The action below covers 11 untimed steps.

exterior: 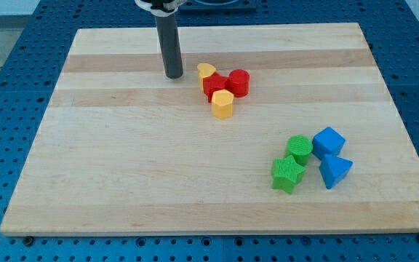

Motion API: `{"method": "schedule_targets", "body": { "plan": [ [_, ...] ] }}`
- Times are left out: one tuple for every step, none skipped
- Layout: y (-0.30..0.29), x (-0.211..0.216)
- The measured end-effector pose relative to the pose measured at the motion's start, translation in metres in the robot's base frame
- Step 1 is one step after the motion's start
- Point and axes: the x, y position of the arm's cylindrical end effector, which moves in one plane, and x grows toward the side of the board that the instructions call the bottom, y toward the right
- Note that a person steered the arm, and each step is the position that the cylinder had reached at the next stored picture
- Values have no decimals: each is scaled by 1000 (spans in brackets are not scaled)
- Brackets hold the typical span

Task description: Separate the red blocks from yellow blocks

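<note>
Camera view: a pale wooden board [122, 182] on a blue perforated table [6, 58], with two clusters of small blocks and one dark rod standing near the view's top.

Rod [170, 44] upright, dropping from the view's top edge, my tip [174, 76] resting on the board just to the view's left of the red-and-yellow cluster, near but apart from the closest block. No claw on this arm, only the plain rod, so nothing to open, close or hold.

Red-and-yellow cluster, above and slightly left of the board's middle: yellow heart-shaped block [206, 70] nearest the tip, at the cluster's upper left; red block [214, 85], shape hard to make out, touching it just below; red cylinder [239, 82] pressed against that red block on the view's right; yellow hexagonal block [222, 104] at the cluster's bottom, touching the red block above it. All four packed tight, reds in the middle and right, yellows at top left and bottom, none yet parted.

Second cluster, well apart at the board's lower right: green cylinder [299, 148] beside blue cube [329, 140], the two just touching or nearly so; green star-shaped block [287, 173] directly below the green cylinder, touching it; blue triangular block [334, 170] below the blue cube, close against it. Greens on the view's left of that group, blues on its right.
</note>
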Motion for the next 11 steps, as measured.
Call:
{"method": "schedule_targets", "body": {
  "plan": [
    [-1, 0],
    [-15, 0],
    [-5, 33],
    [34, 58],
    [79, 61],
    [110, 61],
    [128, 60],
    [131, 53],
    [128, 54],
    [101, 57],
    [86, 52]
  ]
}}
